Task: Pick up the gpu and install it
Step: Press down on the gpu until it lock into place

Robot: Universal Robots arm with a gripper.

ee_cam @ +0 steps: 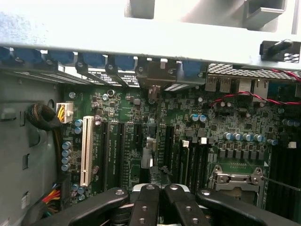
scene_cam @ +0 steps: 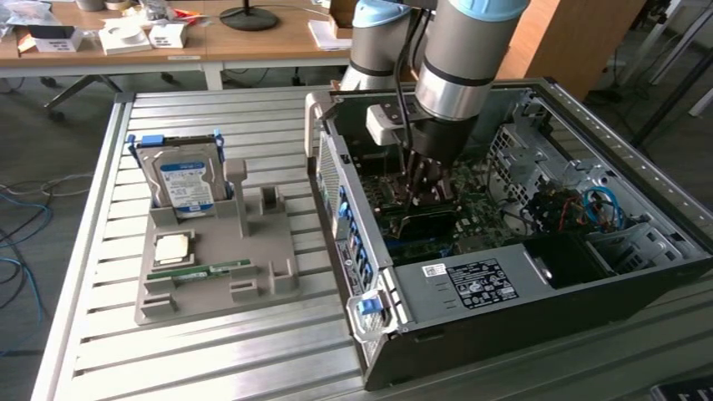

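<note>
Gripper, fingers pressed together, hangs inside the computer case above the motherboard.

We take the open computer case as landmark. Inside it we see the green motherboard with a white slot. Beside the case, on the exterior view's left, a grey holder tray carries an upright hard drive and a memory stick, all on a slatted metal table.

Slatted metal table: grey parts tray, open PC case.
</note>
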